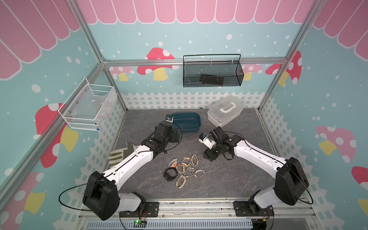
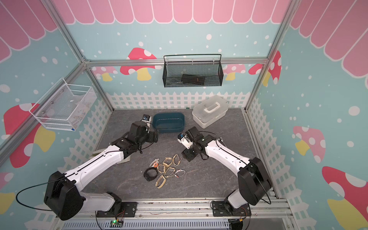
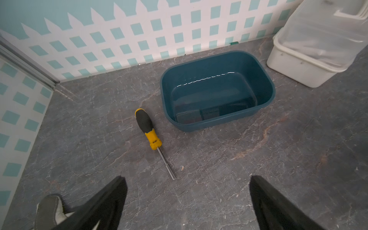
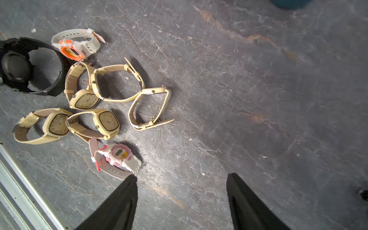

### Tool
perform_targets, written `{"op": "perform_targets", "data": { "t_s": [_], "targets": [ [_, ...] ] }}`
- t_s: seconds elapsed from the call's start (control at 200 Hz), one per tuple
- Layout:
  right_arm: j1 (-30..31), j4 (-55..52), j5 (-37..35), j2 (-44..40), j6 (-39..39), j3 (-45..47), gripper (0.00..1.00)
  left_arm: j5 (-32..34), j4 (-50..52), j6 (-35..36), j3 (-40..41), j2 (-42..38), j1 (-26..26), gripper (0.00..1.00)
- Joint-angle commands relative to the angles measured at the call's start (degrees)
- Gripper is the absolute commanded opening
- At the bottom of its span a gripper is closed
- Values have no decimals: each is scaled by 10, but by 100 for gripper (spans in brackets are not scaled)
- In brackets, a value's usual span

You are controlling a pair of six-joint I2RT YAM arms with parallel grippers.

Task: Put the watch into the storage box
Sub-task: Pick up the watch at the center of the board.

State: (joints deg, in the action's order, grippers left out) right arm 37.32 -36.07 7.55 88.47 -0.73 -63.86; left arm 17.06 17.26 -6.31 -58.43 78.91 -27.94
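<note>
Several watches (image 1: 184,171) lie in a cluster on the grey table's front middle: beige ones (image 4: 107,121), an orange-and-white one (image 4: 75,48), a pink-and-white one (image 4: 117,157) and a black one (image 4: 29,65). My right gripper (image 4: 182,176) hangs just beside the cluster, open, nothing between its fingers; from the wrist, one fingertip (image 4: 131,179) shows in front of the pink watch's strap end. The dark teal storage box (image 1: 189,129) stands empty at the back middle. My left gripper (image 3: 187,179) is open and empty over bare table, short of the box (image 3: 219,122).
A yellow-and-black screwdriver (image 3: 148,129) lies left of the box. A white case with a handle (image 1: 225,110) stands at the back right. A glove (image 1: 119,155) lies under the left arm. A black mesh basket (image 1: 212,73) and a white wire basket (image 1: 89,107) hang on the walls.
</note>
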Motion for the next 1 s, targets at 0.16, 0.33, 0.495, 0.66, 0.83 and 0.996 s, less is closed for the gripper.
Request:
{"op": "perform_targets", "data": {
  "t_s": [0.16,0.33,0.495,0.66,0.83,0.996],
  "targets": [
    [27,25,-30,100,54,-66,54,-51,12,-52,-19,14,27,99],
    [43,26,-36,148,72,-100,47,-62,2,-82,-7,20,40,99],
    [50,15,-45,176,72,-119,46,-58,-11,-89,3,9,42,99],
    [55,12,-33,186,65,-119,45,-49,-27,-103,17,-8,66,99],
    [55,19,-24,195,69,-110,43,-45,-31,-111,20,-16,75,99],
    [57,21,-12,201,68,-113,37,-48,-32,-112,22,-17,75,99]
  ]
}}
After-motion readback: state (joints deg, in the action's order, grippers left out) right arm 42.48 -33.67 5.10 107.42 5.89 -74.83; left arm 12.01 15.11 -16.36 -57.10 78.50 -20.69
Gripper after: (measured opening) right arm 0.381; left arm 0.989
